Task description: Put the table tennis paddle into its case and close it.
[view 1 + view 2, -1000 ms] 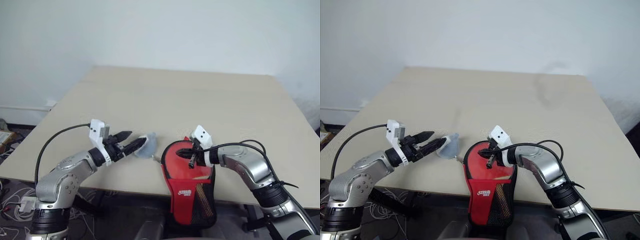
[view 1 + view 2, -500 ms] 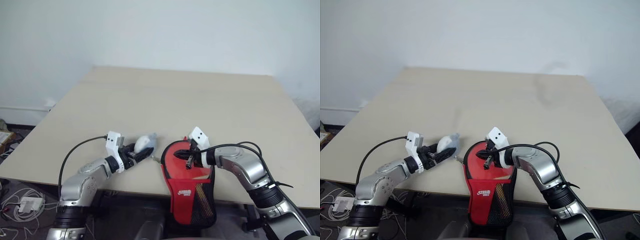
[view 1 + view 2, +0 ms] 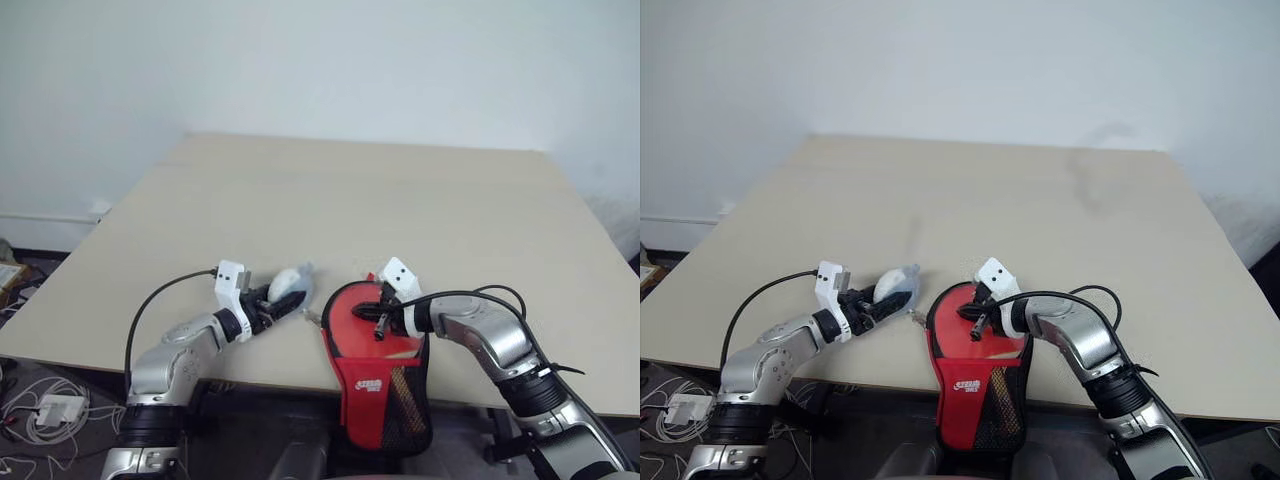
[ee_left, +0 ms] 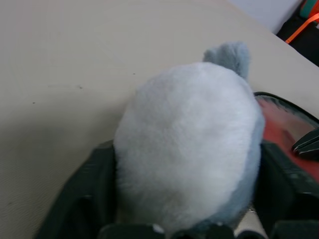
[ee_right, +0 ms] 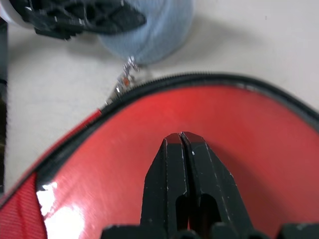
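Observation:
The case (image 3: 385, 390), red and black with a mesh panel and white logo, lies on the table's front edge and hangs over it. My right gripper (image 3: 378, 315) is shut, its tips (image 5: 180, 137) resting on the glossy red face inside the zipper rim. I cannot tell whether that face is the table tennis paddle's rubber; a tan handle shows through the mesh. A small whitish-blue soft wad (image 3: 287, 283) lies left of the case, linked by a metal clasp (image 5: 127, 74) to the zipper. My left gripper (image 3: 280, 300) is closing on the wad (image 4: 189, 144), with a finger (image 4: 84, 199) on each side.
The beige table (image 3: 350, 200) stretches away toward a white wall. Its front edge runs just under both grippers. Cables and a power block (image 3: 55, 408) lie on the floor at the lower left.
My left arm came down and forward to the wad, and its fingers closed in around it. The right gripper stayed put on the red face.

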{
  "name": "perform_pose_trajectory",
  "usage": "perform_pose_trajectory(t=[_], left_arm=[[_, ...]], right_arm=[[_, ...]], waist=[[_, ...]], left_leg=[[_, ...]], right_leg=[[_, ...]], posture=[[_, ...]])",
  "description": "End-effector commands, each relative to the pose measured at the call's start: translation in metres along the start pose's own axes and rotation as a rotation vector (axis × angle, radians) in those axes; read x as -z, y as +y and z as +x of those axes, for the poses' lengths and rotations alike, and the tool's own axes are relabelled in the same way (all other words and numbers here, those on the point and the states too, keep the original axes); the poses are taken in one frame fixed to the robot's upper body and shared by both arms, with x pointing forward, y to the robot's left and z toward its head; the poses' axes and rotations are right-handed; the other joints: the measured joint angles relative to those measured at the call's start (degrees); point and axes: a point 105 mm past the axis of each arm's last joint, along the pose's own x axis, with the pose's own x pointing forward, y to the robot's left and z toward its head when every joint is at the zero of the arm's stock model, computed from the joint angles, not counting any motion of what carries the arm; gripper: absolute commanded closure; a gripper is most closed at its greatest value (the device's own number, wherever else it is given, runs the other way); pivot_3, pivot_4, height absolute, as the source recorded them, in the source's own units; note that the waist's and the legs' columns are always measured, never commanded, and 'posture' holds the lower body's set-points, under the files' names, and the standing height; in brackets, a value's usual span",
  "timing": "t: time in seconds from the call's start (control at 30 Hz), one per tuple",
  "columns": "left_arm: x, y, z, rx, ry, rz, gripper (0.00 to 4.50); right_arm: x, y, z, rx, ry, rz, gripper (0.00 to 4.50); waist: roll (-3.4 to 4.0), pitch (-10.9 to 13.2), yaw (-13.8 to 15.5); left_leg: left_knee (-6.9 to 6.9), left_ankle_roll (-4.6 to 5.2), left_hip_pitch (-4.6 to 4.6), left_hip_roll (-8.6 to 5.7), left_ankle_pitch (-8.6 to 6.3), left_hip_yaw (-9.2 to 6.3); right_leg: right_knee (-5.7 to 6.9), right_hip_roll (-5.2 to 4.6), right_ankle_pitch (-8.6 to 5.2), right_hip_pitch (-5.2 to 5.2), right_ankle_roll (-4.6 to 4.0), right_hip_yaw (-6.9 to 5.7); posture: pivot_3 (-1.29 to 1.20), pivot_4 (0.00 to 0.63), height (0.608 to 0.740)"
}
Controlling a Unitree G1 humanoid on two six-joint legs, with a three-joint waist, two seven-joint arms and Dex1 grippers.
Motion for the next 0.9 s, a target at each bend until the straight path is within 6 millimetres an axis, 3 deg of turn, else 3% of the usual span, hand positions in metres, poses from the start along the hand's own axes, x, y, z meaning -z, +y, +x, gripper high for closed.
perform_pose_trajectory(t=[0.03, 0.1, 0.33, 0.67, 0.9], left_arm=[[-0.013, -0.004, 0.004, 0.007, -0.03, 0.034, 2.23], [-0.015, -0.007, 0.006, 0.023, -0.033, 0.03, 2.8], [-0.018, -0.008, 0.015, 0.016, -0.037, 0.041, 2.8], [-0.021, -0.008, 0.025, 0.008, -0.034, 0.052, 2.8], [-0.021, -0.009, 0.036, 0.005, -0.025, 0.054, 4.09]], right_arm=[[-0.002, -0.004, -0.001, 0.01, -0.032, -0.023, 4.5], [0.005, -0.007, 0.002, 0.014, -0.029, -0.022, 4.5], [0.024, -0.017, 0.013, 0.026, -0.01, -0.007, 4.5], [0.042, -0.012, 0.019, 0.009, 0.023, 0.008, 4.5], [0.042, -0.01, 0.021, 0.004, 0.026, 0.006, 4.5]], waist=[[-0.01, -0.01, 0.01], [-0.02, -0.01, 0.0], [-0.04, -0.03, -0.03], [-0.06, -0.1, -0.01], [-0.09, -0.37, -0.02]], left_leg=[[0.0, 0.0, 0.02, 0.0, 0.0, -0.01], [0.01, 0.0, 0.04, 0.0, 0.0, -0.01], [0.02, 0.0, 0.4, 0.01, 0.0, 0.0], [-0.04, -0.01, 0.74, 0.05, -0.01, -0.01], [-0.04, -0.01, 0.79, 0.05, -0.01, -0.02]], right_leg=[[0.0, 0.0, 0.0, 0.03, 0.0, 0.0], [0.0, 0.02, 0.0, 0.06, 0.0, -0.01], [0.0, 0.08, 0.0, 0.38, 0.01, 0.0], [0.0, 0.08, -0.03, 0.69, 0.01, 0.04], [0.0, 0.09, -0.03, 0.73, 0.01, 0.03]], posture=[[0.0, 0.0, 0.707], [0.0, 0.0, 0.707], [0.0, 0.0, 0.707], [0.0, 0.0, 0.707], [0.0, 0.0, 0.707]])
